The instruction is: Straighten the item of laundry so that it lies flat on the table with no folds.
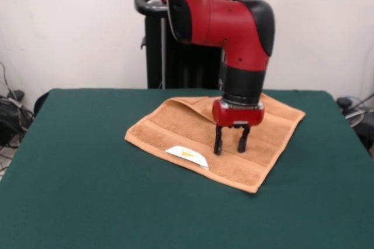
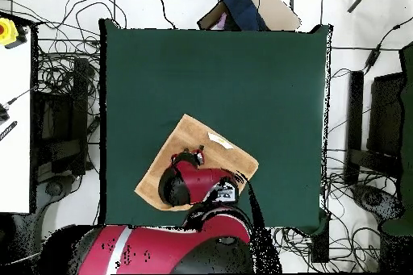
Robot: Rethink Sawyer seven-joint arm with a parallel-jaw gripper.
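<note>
A: Where does the hand towel (image 1: 198, 135) lie?

B: On the dark green tabletop (image 1: 76, 190), toward the robot's side and turned like a diamond — one corner points at the front camera. In the overhead view the towel (image 2: 181, 147) sits in the lower half of the tabletop (image 2: 218, 70), partly covered by the arm.

A: Is it flat?

B: Mostly. At the far corner, just behind the arm, a raised fold shows in the front view. A small white tag (image 1: 187, 155) lies on the near-left edge; from overhead the tag (image 2: 219, 139) sits on the towel's upper right edge.

A: And the end effector (image 1: 231, 144)?

B: It points down at a slight tilt over the middle of the towel, its two black fingers apart with a clear gap between them and nothing held. The tips are at or just above the cloth — whether they touch I cannot tell.

A: Anything from above?

B: The red arm (image 2: 198, 185) hides much of the towel's lower right part.
</note>
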